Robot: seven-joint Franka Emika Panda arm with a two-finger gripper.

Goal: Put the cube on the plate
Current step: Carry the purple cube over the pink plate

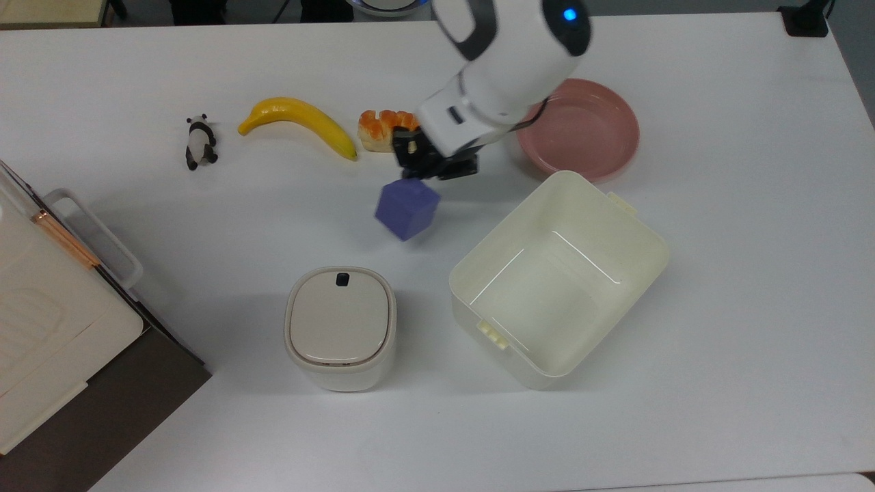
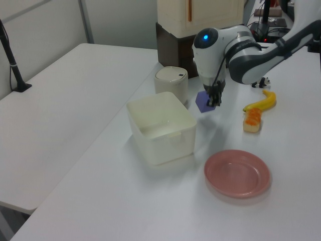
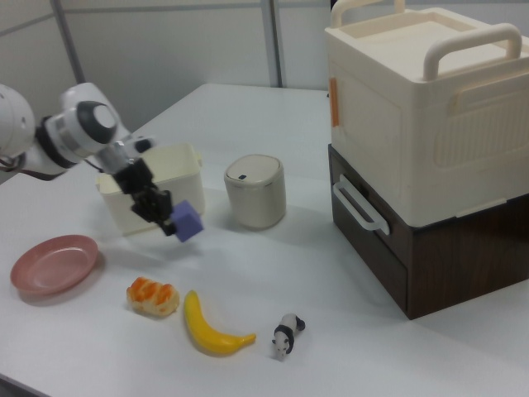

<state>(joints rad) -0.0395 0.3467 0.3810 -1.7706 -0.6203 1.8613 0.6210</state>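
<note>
**Kid:** So where is the cube (image 1: pixel 407 208) now?

**Helper:** Up in the air. The claw (image 1: pixel 425 171) is pinched on it and holds it above the surface (image 1: pixel 752 273). In the right view the cube (image 3: pixel 188 221) hangs at the claw's tip, clear of the surface.

**Kid:** Where does it have to go?

**Helper:** To the plate (image 1: pixel 588 137). In the top view the plate lies to the right of the claw and a bit farther up. Nothing is on it.

**Kid:** Which way does the cube point?

**Helper:** It is tipped, so one corner points down. A cube has no long side, so that does not matter much.

**Kid:** Is anything in the way?

**Helper:** The tub (image 1: pixel 557 277) sits just beside the plate, on the plate's near side in the top view. I think the claw should carry the cube high and stay off the tub's rim.

**Kid:** And the other stuff?

**Helper:** The bread (image 1: pixel 383 130) and banana (image 1: pixel 301 123) lie on the top view's left of the claw, away from the path.
</note>
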